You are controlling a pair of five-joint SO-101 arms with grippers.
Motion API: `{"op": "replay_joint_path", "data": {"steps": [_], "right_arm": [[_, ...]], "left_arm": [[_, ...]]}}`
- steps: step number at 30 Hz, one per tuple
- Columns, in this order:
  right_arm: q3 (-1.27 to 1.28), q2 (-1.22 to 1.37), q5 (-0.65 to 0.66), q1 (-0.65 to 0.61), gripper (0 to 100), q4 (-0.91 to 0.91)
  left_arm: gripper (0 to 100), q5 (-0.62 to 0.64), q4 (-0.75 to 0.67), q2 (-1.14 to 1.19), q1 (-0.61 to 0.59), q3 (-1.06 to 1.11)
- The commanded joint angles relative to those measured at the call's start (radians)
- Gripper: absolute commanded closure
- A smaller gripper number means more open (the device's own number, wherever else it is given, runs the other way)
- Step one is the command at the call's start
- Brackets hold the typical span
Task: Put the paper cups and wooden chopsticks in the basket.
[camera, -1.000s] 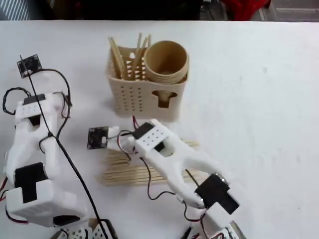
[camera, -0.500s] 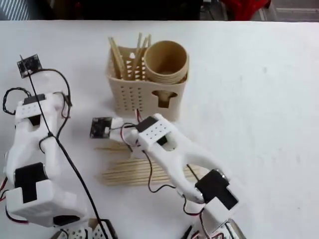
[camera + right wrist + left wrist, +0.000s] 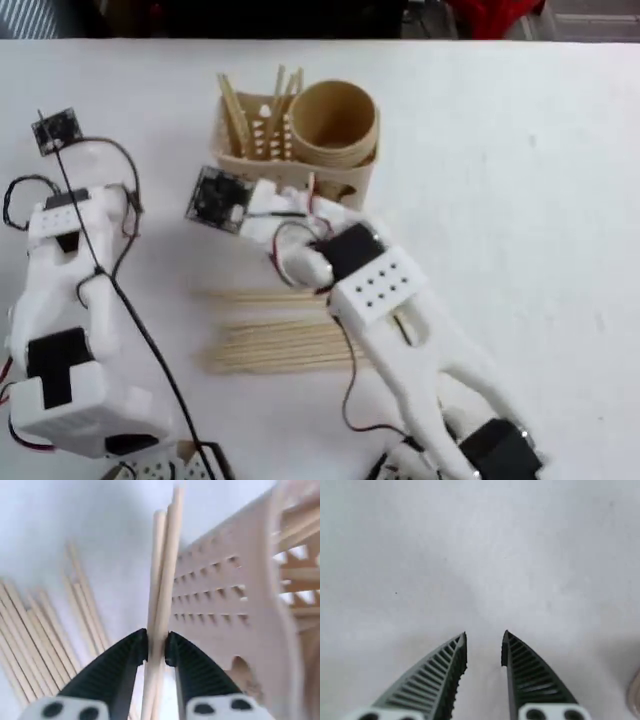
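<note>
My right gripper [image 3: 156, 647] is clenched on pale, slim wooden chopsticks [image 3: 162, 580], held just beside the perforated cream basket [image 3: 220, 605]. More loose chopsticks [image 3: 275, 340] lie in a flat bundle on the white table [image 3: 520, 200] near the basket. Stacked tan paper cups [image 3: 333, 122] stand inside it beside upright sticks [image 3: 255, 110]. My left gripper [image 3: 483, 640] hangs parted, holding nothing, over the table.

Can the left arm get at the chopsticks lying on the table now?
Probably yes: the left gripper is open, and the loose chopsticks lie bare; the right arm covers only their far end.
</note>
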Motion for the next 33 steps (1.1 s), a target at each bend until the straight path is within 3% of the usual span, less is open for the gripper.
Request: {"op": "replay_joint_path", "data": {"steps": [1,8,14,17,21,28,33], "right_arm": [[-0.150,-0.059,-0.048,0.012,98.2,0.035],[-0.460,-0.053,-0.180,0.007,98.2,-0.027],[-0.678,0.082,-0.244,0.007,98.2,-0.185],[-0.723,0.179,-0.387,0.018,98.2,-0.317],[-0.783,0.266,-0.394,0.022,98.2,-0.484],[-0.801,0.348,-0.574,0.068,98.2,-0.489],[-0.710,0.358,-0.585,0.093,97.7,-0.467]], "left_arm": [[87,-0.011,-0.017,-0.004,0.005,-0.009],[87,-0.011,-0.017,-0.004,0.004,-0.009],[87,-0.011,-0.017,-0.004,0.007,-0.009],[87,-0.011,-0.017,-0.004,0.007,-0.009],[87,-0.011,-0.017,-0.004,0.007,-0.009],[87,-0.011,-0.017,-0.004,0.024,-0.009],[87,-0.011,-0.017,-0.004,0.022,-0.009]]}}
